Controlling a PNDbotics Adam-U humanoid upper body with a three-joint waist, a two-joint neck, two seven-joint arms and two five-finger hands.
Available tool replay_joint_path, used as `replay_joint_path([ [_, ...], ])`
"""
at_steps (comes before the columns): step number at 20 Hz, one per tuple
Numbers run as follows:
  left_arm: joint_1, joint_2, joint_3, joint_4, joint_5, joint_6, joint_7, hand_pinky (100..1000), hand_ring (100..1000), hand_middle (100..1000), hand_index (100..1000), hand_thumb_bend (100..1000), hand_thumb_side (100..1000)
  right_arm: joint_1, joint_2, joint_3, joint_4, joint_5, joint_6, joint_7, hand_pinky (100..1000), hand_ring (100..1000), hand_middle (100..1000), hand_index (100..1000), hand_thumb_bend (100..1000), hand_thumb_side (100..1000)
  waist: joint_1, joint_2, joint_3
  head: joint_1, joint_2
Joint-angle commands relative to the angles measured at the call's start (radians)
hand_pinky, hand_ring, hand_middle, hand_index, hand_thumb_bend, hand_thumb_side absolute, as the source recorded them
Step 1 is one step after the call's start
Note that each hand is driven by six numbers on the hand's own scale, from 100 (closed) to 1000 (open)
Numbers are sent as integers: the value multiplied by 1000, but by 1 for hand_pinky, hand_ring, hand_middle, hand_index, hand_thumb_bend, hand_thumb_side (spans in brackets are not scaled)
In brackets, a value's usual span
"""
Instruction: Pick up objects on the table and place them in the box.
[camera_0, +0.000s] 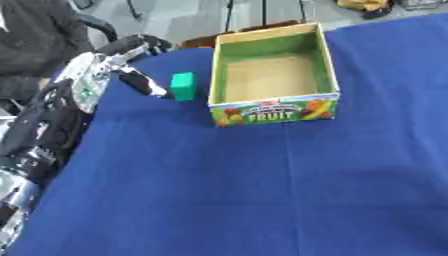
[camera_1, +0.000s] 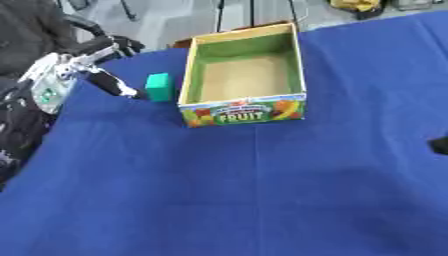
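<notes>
A small green block (camera_0: 182, 86) stands on the blue table, just left of the box's left wall. The open cardboard box (camera_0: 273, 111) has a green inside, a bare brown floor and "FRUIT" printed on its front; nothing lies in it. My left hand (camera_0: 121, 59) reaches in from the left, open. One of its fingers (camera_0: 147, 86) stretches down to the block's left side, touching it or nearly so, while the others spread out behind near the table's far edge. A dark tip of what may be my right hand (camera_1: 440, 145) shows at the right edge.
The blue cloth (camera_0: 262, 190) covers the table in front of and right of the box. The table's far edge runs close behind the box and my left hand, with grey floor and chair legs beyond it.
</notes>
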Motion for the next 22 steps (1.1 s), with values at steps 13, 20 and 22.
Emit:
replay_joint_path([
  [13,-13,46,31,34,-23,2,118,753,757,729,899,582,274,-20,-28,5,-13,10,-1,10,765,706,581,673,100,994,21,12,-50,10,-16],
  [20,-3,58,36,39,-8,0,146,750,750,715,893,564,269,-25,-28,3,-17,16,-2,7,765,707,580,673,100,998,30,29,-71,14,-28],
  [22,-3,59,36,40,-7,0,148,750,750,715,893,564,269,-26,-28,3,-18,17,-2,7,765,707,580,673,100,998,30,29,-71,14,-28],
])
